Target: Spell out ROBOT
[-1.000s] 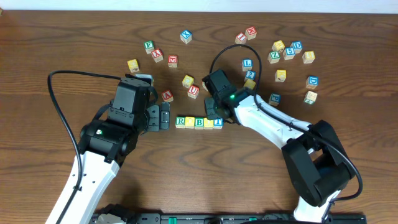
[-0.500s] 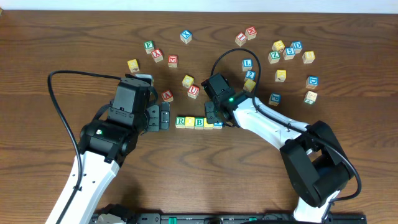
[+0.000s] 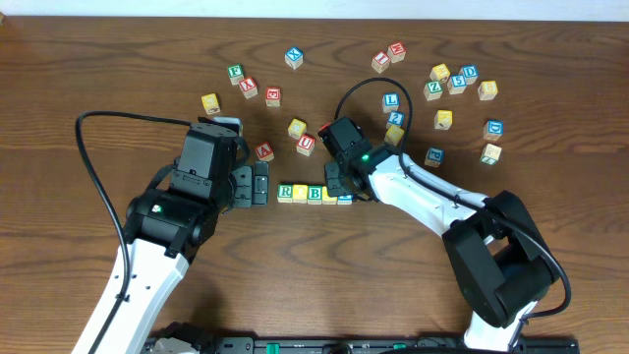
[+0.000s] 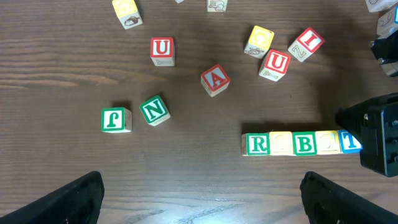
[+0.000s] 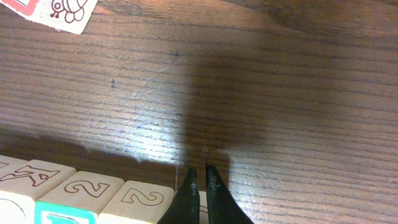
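A row of letter blocks [image 3: 314, 194] lies at the table's middle, reading R, a pale yellow block, B, a yellow block and a blue T in the left wrist view [image 4: 302, 143]. My right gripper [image 3: 335, 183] is shut and empty, its closed fingertips [image 5: 200, 186] down at the right end of the row, over the last blocks. My left gripper [image 3: 257, 185] is open and empty, just left of the R block [image 4: 257, 144]; its fingers show as dark tips at the bottom corners of the left wrist view [image 4: 199, 199].
Loose letter blocks are scattered behind the row: a red A [image 3: 263, 151], a red U [image 3: 306, 145], a yellow block [image 3: 297, 128], green blocks at the far left [image 3: 236, 73], and a cluster at the far right [image 3: 452, 84].
My right gripper has moved slightly down at the right end of the row. The left arm has not moved.
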Robot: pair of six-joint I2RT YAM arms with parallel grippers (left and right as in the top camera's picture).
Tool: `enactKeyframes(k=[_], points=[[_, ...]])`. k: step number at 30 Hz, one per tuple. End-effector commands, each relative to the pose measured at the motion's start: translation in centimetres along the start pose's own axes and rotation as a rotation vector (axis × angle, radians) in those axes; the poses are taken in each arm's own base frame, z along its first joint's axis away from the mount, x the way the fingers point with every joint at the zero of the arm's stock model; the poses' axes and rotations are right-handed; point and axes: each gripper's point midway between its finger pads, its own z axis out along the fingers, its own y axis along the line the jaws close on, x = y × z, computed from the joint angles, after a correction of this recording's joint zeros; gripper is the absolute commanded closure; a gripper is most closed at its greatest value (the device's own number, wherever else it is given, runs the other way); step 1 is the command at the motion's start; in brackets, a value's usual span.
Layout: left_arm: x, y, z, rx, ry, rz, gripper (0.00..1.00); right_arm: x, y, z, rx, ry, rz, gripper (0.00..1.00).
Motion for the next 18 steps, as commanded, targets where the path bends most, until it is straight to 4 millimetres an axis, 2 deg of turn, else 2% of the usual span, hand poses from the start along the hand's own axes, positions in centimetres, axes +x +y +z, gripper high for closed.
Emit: enactKeyframes(k=[1, 8, 12, 18], points=[[-0.1, 0.2, 0.0, -0.013, -0.002, 0.003, 0.01, 0.4, -0.2, 0.4, 0.024, 0.004, 0.010, 0.99], [-0.1, 0.2, 0.0, -0.013, -0.002, 0.003, 0.01, -1.0, -3.0, 0.1, 0.181, -0.082, 0.008, 0.99], [-0.1, 0.2, 0.0, -0.013, -0.002, 0.003, 0.01, 0.2, -3.6, 0.0, 0.206, -0.036, 0.057, 0.99], [-0.1, 0.2, 0.0, -0.013, -0.002, 0.003, 0.00, 2.1, -2.8, 0.1, 0.148, 0.058, 0.084, 0.99]])
